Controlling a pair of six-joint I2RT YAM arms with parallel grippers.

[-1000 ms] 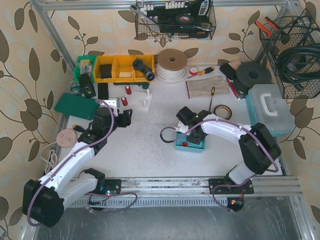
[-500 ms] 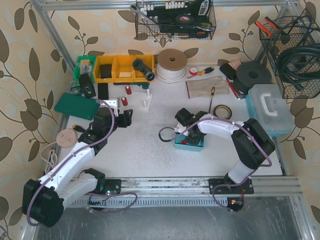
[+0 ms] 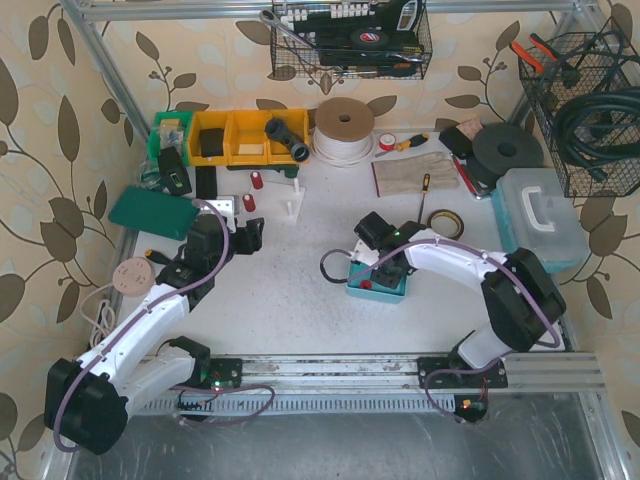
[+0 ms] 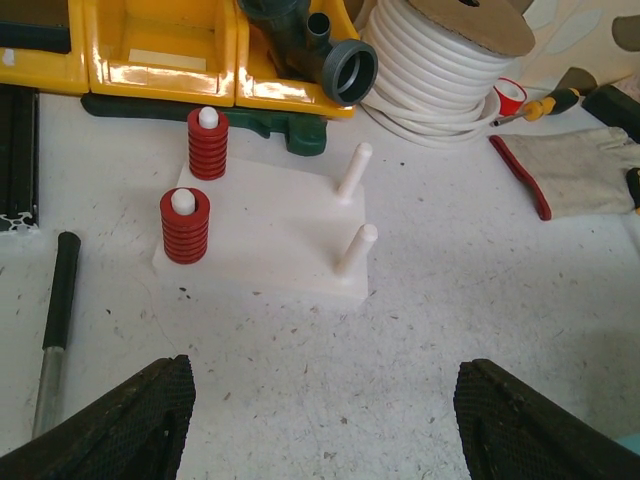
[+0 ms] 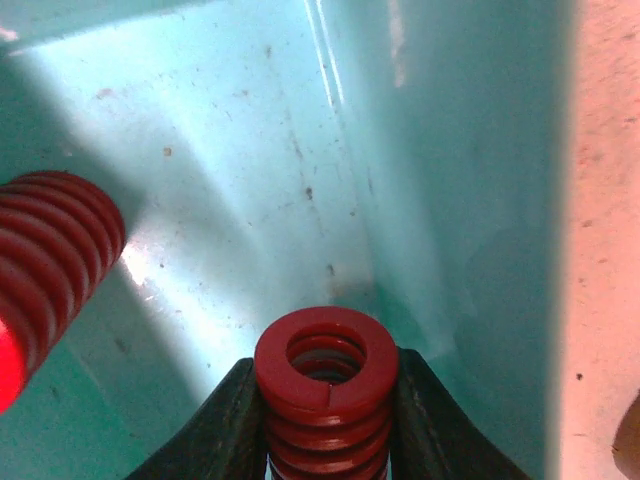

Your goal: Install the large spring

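Observation:
My right gripper (image 5: 327, 415) is shut on a large red spring (image 5: 326, 385), held end-on inside the teal tray (image 5: 240, 150). Another red spring (image 5: 50, 260) lies in the tray at the left. In the top view the right gripper (image 3: 383, 268) is over the teal tray (image 3: 378, 288) at mid-table. A white peg base (image 4: 265, 225) stands ahead of my left gripper (image 4: 320, 420), which is open and empty above the table. Two red springs (image 4: 186, 226) sit on its left pegs; the two right pegs (image 4: 356, 247) are bare. The base also shows in the top view (image 3: 291, 208).
Yellow bins (image 3: 235, 137) with a grey pipe fitting (image 4: 320, 55), a white cord spool (image 3: 344, 128), a glove (image 3: 415, 172) and screwdrivers stand at the back. A tape roll (image 3: 445, 222) and a pale blue case (image 3: 540, 220) are at right. A black rod (image 4: 55, 320) lies left of the base.
The right arm has shifted slightly over the teal tray, first toward the left, then back right. The left arm has not moved.

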